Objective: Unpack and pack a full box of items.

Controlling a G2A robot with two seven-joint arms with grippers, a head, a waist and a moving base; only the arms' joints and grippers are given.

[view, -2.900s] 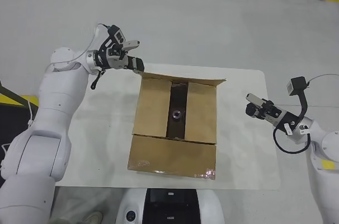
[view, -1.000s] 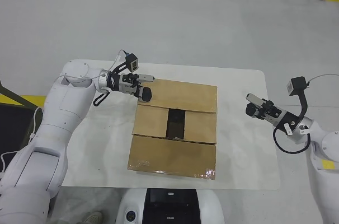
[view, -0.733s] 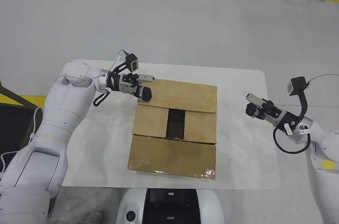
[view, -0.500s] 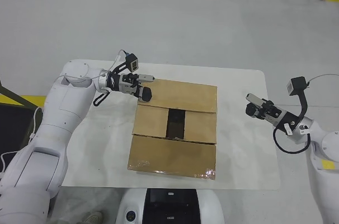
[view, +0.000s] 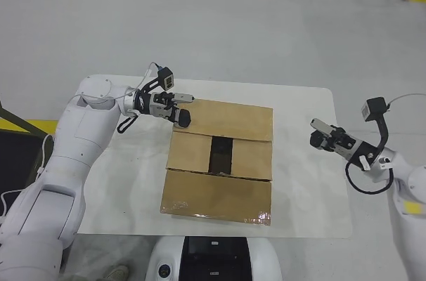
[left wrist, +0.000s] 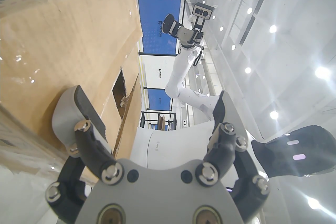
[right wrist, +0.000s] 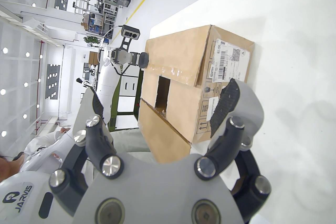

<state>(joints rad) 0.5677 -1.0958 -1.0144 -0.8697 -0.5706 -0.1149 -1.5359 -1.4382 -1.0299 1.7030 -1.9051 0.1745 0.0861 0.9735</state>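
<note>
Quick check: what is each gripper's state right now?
Left gripper: open, empty, at the brown cardboard box's corner.
Right gripper: open, empty.

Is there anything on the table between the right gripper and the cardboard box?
Nothing visible stands between them. Bare table lies between the right gripper and the side of the cardboard box that faces it. The jaws are open and apart from the box.

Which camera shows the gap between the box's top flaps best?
Top view: it looks straight down into the dark rectangular gap at the middle of the box. Right wrist view shows it slanted from afar; left wrist view shows it foreshortened, up close.
</note>
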